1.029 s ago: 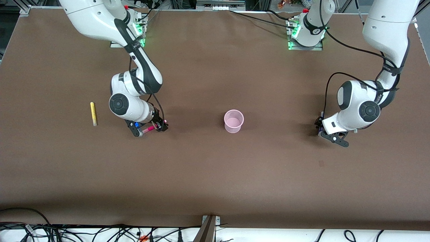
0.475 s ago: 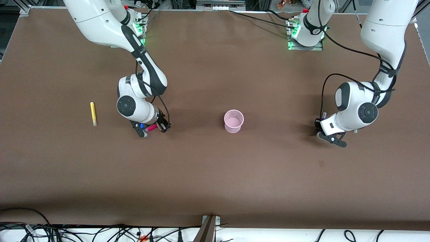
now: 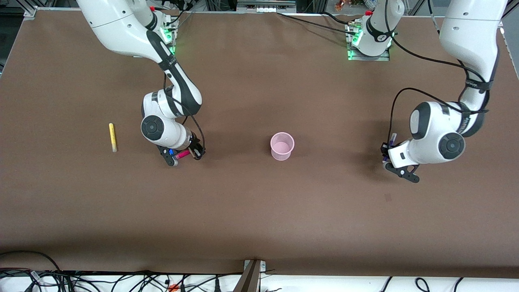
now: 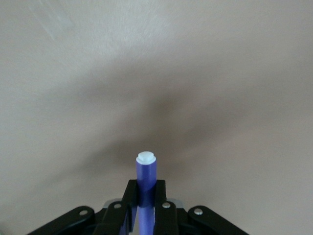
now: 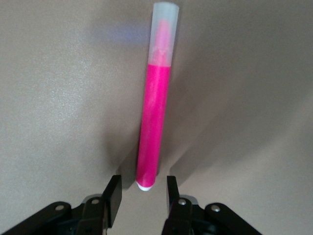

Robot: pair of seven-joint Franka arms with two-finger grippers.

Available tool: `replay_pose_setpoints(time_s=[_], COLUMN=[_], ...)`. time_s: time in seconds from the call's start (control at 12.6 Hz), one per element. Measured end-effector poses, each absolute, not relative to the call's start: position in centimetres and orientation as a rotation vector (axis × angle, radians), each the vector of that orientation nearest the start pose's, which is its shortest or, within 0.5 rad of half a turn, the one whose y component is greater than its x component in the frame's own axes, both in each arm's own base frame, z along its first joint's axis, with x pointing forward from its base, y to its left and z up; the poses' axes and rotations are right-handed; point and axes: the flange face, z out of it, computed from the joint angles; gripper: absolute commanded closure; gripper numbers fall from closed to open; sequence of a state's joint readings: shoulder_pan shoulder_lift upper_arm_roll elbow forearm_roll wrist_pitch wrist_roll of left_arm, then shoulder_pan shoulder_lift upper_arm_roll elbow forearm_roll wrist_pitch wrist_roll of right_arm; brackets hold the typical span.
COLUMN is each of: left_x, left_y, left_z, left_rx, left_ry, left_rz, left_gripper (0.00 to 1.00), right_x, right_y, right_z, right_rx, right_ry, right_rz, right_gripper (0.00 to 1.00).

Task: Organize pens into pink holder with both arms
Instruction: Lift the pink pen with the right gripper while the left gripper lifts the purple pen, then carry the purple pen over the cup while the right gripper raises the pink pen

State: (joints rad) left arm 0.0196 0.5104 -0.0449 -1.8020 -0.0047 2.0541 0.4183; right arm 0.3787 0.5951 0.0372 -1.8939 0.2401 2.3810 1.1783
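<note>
Both busy: left gripper (image 4: 143,208) clamping purple pen (image 4: 145,181), right gripper (image 5: 142,196) astride magenta pen (image 5: 154,117).

The flat brown counter (image 3: 259,202) is lit evenly from above. Soft dark shadows are seen under both arms. Nothing is blurred.

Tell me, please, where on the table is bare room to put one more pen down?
Bare room: the brown table nearer the camera than the pink holder, and between holder and either arm. Crowded: around the right tool, open beside the magenta pen, near the yellow pen; and around the left tool, shut on the purple pen.
</note>
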Motion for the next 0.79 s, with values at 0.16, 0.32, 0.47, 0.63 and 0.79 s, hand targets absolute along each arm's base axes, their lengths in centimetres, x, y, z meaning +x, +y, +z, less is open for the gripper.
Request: replay_pose_setpoints(time_s=[0.16,0.32,0.47,0.63,0.79], left_x=[63.7,64.8,65.3,65.0,65.0], left_y=[-1.8,-3.6,-6.7,-9.4,-11.5], left_z=[28.1,31.5,33.9,34.1,33.5], left_rx=[-3.139,-3.211,-3.308,-3.428,-3.526], left_ry=[0.700,0.798,0.947,1.103,1.330], left_rz=[0.425,0.402,0.346,0.297,0.186], left_gripper=[1.00,1.00,1.00,1.00,1.00], right_x=[56.8,56.9,56.7,56.7,56.7], right_y=[24.8,24.7,24.6,24.6,24.5], right_z=[17.8,17.7,17.6,17.5,17.6], right_rx=[-2.746,-2.748,-2.755,-2.766,-2.772], right_ry=[1.398,1.396,1.386,1.363,1.348], right_rz=[0.309,0.308,0.311,0.312,0.311], right_gripper=[0.49,0.55,0.72,0.93,1.00])
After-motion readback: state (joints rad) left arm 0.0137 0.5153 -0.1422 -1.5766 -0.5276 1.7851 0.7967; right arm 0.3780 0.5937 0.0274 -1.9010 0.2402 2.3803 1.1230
